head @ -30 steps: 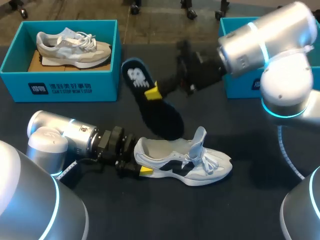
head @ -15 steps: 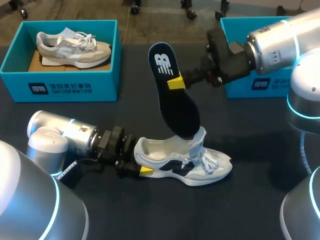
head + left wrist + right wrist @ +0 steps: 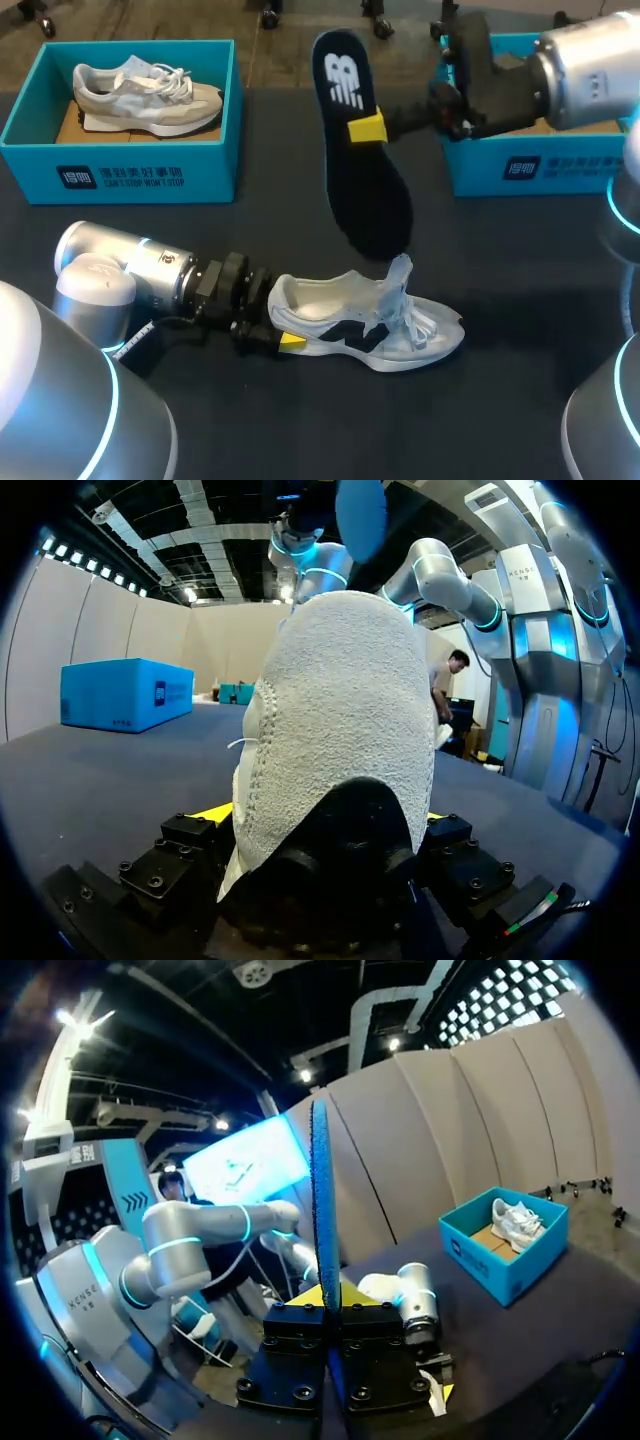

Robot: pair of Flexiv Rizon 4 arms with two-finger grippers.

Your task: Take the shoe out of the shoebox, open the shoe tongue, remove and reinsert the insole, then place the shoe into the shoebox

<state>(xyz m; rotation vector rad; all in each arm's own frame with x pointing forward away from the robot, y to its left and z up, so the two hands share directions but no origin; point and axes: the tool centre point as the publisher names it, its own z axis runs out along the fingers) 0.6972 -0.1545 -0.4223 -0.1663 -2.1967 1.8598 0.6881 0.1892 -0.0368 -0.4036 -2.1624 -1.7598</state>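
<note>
Right gripper (image 3: 372, 128) clamping the insole (image 3: 365, 190) at mid-length, holding it aloft over the middle of the tabletop (image 3: 300, 430). Over the last second it has been lifting and swinging toward the far edge. The toe end is now hanging just clear above the tongue (image 3: 398, 272) (fully out, I judge). Left gripper (image 3: 285, 342) pinching the heel of the shoe (image 3: 400, 335), keeping it upright near the middle of the table. Removal is looking done; reinsertion is coming next.

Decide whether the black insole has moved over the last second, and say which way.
Yes. The insole has moved up and rightward in the head view, away from the left shoebox and toward the right shoebox.
</note>
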